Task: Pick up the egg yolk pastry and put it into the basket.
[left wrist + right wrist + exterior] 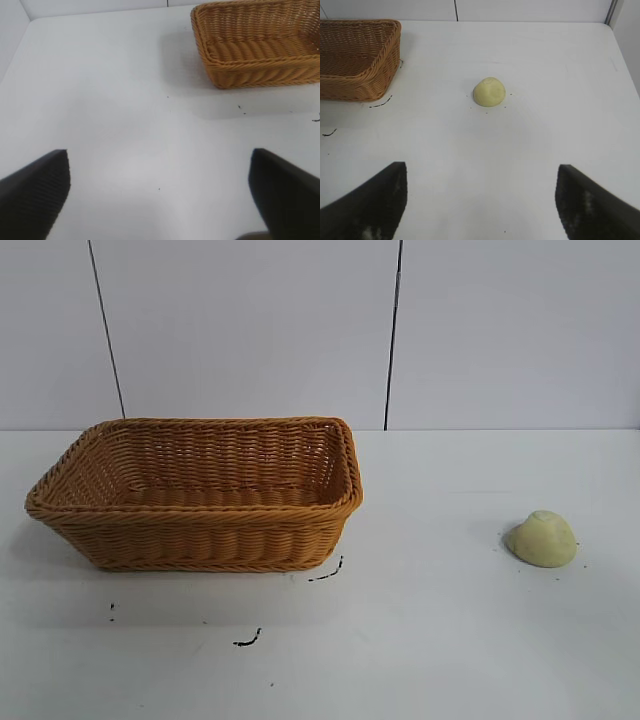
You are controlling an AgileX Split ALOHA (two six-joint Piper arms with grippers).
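The egg yolk pastry (542,538), a small pale yellow-green dome, sits on the white table at the right. It also shows in the right wrist view (489,92), well ahead of my right gripper (481,172), which is open and empty with bare table between its fingers. The orange-brown wicker basket (200,540) stands at the left, empty. It shows in the left wrist view (240,75) and in the right wrist view (375,82). My left gripper (160,157) is open and empty over bare table, off to the side of the basket. Neither gripper shows in the exterior view.
Small black marks (247,641) lie on the white table (420,640) in front of the basket. A white wall with dark vertical seams (393,335) stands behind the table.
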